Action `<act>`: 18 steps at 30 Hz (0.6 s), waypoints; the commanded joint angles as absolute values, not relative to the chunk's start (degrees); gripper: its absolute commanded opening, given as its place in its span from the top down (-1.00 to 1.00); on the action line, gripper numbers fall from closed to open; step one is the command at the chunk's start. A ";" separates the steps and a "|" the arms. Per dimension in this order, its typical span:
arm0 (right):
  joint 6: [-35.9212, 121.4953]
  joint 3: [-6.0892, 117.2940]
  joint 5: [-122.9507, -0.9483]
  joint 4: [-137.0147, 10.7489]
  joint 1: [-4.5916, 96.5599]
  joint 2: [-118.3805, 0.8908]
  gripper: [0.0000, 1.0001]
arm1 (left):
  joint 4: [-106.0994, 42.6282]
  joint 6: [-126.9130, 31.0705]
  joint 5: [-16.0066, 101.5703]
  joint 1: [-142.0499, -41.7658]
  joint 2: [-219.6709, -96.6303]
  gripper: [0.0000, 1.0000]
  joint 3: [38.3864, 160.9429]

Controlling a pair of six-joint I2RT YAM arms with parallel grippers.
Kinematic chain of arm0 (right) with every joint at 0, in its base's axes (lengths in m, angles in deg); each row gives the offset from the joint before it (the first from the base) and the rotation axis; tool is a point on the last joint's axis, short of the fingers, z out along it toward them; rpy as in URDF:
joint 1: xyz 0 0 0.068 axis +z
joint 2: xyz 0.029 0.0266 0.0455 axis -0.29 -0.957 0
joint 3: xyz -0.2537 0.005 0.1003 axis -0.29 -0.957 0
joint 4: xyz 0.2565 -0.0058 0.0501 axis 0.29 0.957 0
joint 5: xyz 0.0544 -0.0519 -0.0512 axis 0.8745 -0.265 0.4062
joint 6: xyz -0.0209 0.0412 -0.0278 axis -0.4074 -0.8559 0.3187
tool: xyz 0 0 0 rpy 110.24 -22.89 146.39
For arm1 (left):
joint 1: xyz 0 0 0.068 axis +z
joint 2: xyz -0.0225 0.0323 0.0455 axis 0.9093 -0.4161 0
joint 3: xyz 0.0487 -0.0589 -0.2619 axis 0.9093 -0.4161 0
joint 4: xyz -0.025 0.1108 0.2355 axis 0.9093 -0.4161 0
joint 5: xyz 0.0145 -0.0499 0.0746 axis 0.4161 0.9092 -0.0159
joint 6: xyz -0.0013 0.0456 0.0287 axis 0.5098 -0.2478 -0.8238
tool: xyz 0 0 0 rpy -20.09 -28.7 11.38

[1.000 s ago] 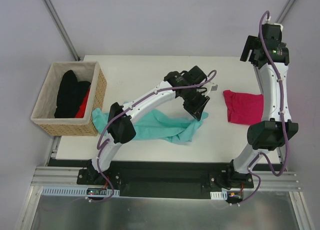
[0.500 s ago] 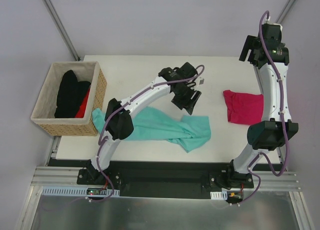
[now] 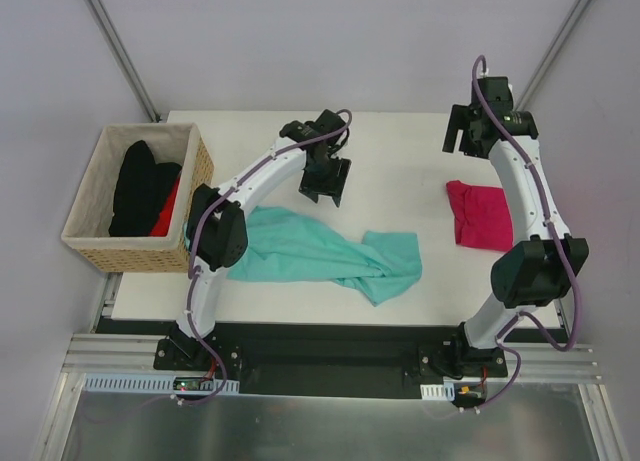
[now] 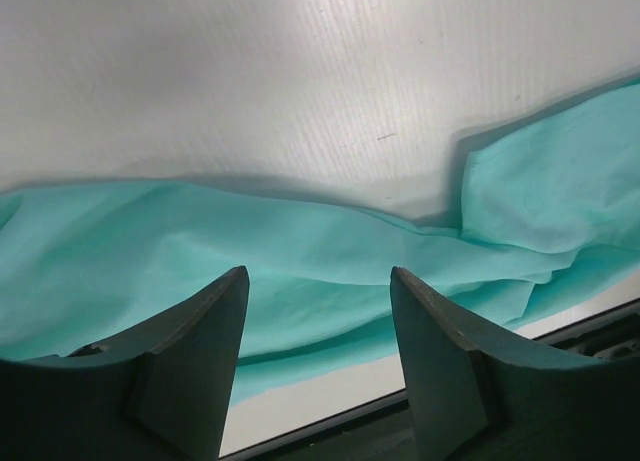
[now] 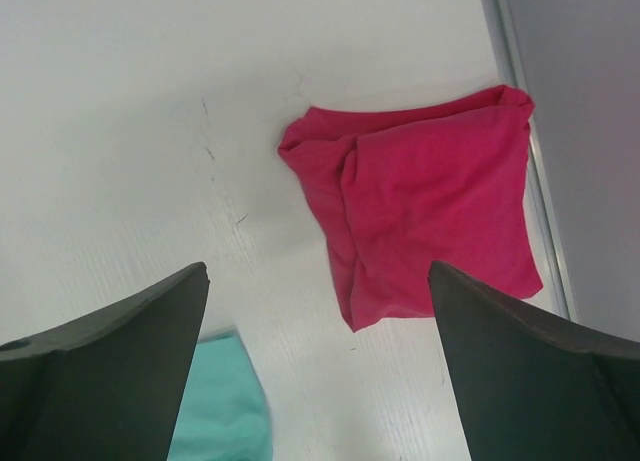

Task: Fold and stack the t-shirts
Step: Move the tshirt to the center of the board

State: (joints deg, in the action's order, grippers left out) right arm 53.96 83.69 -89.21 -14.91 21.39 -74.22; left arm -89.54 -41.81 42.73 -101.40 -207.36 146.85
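Top view: teal shirt lies in the lower centre of the frame on the table. It is a long rumpled band, not flat. Its right end is doubled over and twisted, and its left end runs under the left arm toward the basket.

Left gripper: fingers spread, nothing between them, hanging above the cloth near its upper edge.

Right gripper: fingers wide apart, empty, in the upper right of the top view, well apart from the teal shirt.

Magenta shirt sits folded at the right of the frame, apart from the teal one. Black shirts are in the basket at the left.

Judgement: the step in hand is spreading the teal shirt before any fold.
- Pick a true edge, hem or shoulder, not the middle bulge.
- Pinch one layer only at the twisted right end, or the twist is likely to travel along with the pull.
- Use both arms at opposite ends and draw them apart, low over the table.
- The cloth's lower edge lies near the table's near edge, so pull toward the top of the frame.
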 commanded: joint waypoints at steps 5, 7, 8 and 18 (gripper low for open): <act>52.59 82.01 -89.63 -16.62 23.80 -71.79 -0.92 | -89.74 -33.58 35.06 -97.49 -199.38 -0.22 135.62; 53.03 83.15 -90.07 -16.27 23.80 -71.88 -0.92 | -89.56 -31.82 33.74 -96.44 -198.50 -0.25 133.50; 53.46 83.59 -90.16 -16.09 23.80 -72.06 -0.93 | -89.39 -31.29 33.21 -96.17 -198.41 -0.27 131.84; 53.38 85.26 -89.54 -15.30 23.80 -72.50 -0.93 | -88.86 -28.65 30.22 -91.34 -200.42 -0.29 131.38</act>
State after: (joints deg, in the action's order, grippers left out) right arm 53.48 82.93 -89.40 -15.13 23.91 -74.20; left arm -88.34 -30.44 32.70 -93.07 -201.72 129.56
